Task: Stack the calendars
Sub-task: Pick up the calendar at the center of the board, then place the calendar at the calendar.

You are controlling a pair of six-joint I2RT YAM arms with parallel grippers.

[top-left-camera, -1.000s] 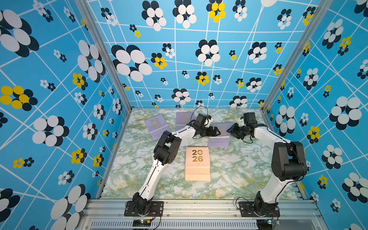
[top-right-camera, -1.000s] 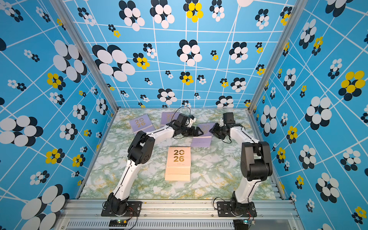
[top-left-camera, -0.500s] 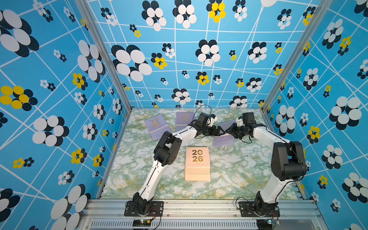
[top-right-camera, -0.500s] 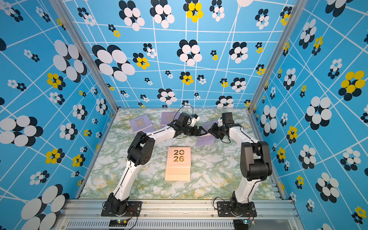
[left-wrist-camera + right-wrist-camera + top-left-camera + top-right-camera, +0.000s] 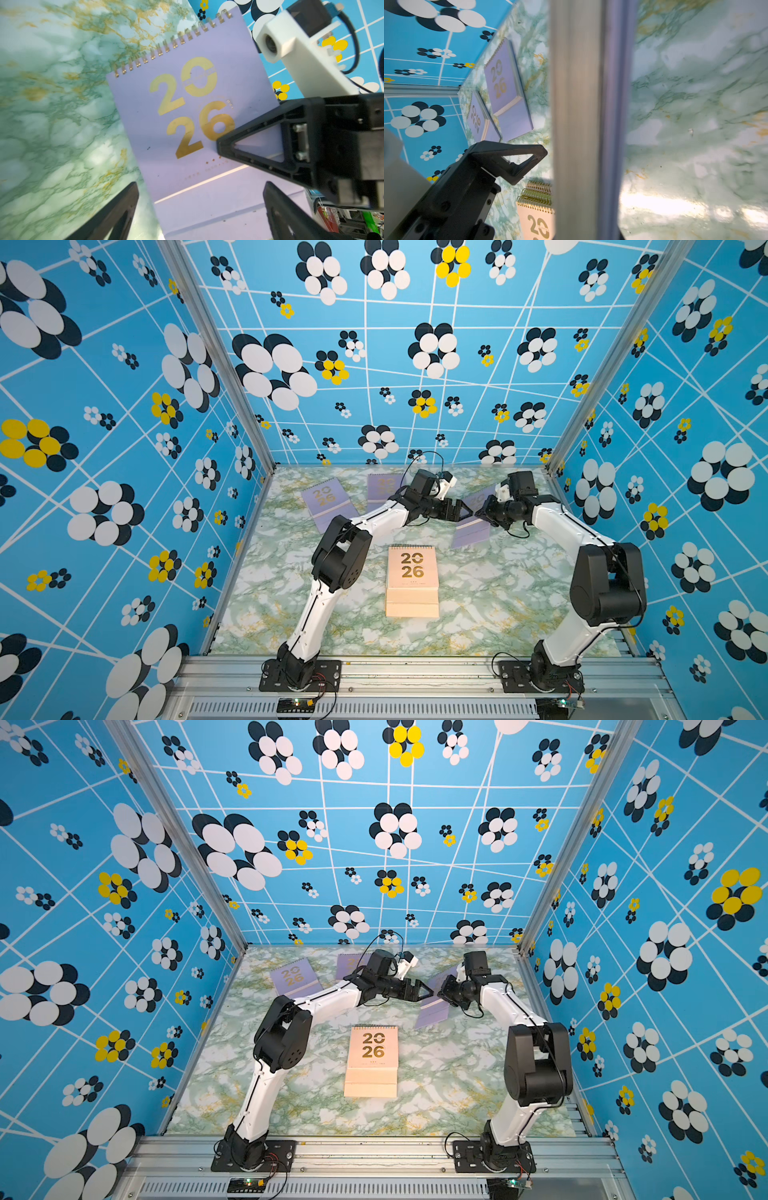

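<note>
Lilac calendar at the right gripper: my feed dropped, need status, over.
Right gripper shut on lilac calendar, tilted. Left gripper open, close beside it, the only thing in the way. Peach stack at centre.

Marble table (image 5: 291, 593), 3 lilac calendars (image 5: 326, 502), stack (image 5: 412, 580)

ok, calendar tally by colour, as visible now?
Lilac: 3 (far-left calendar, middle calendar, tilted calendar pinched by the right gripper)
Peach-topped stack: 3, going by the spiral rows in the right wrist view; lower colours hidden
Total: 6
</note>
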